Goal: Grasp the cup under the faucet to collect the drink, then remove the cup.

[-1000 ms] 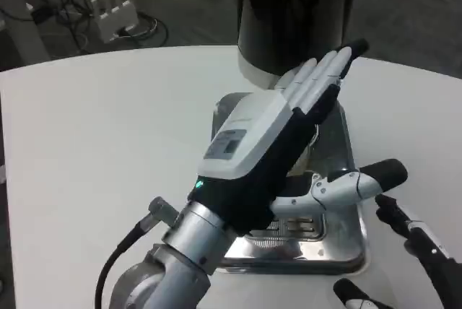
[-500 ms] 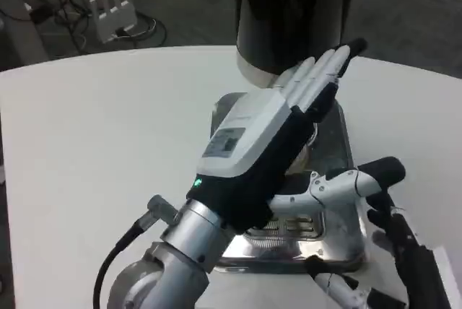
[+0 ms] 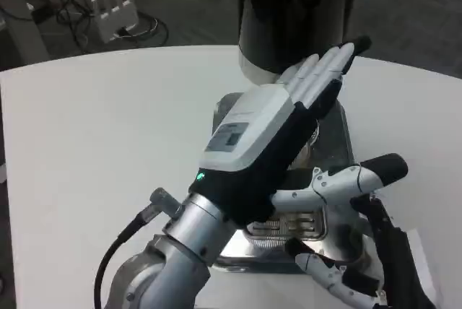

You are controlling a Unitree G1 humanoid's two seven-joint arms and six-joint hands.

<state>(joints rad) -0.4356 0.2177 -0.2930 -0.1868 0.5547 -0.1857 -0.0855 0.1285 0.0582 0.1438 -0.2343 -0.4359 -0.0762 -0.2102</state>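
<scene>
Head view puts the cup somewhere under the left hand (image 3: 271,132), on the metal drip tray (image 3: 346,143) in front of the dark dispenser (image 3: 296,13). The cup itself is basically hidden; only a sliver of something pale shows at the palm's edge, so its exact spot can't be told. The left hand sits over the tray with its fingers straight and pressed side by side, thumb stuck out to the right. Whether it's touching the cup can't be told either.

The right hand (image 3: 354,273) comes in low at the bottom right, fingers apart, holding nothing.

For doing this well: the left hand probably needs to wrap around the cup's side rather than hover flat, and keep it upright under the faucet. The right hand should stay off the tray's rim so it doesn't bump anything. All of it sits on the white table (image 3: 108,128).
</scene>
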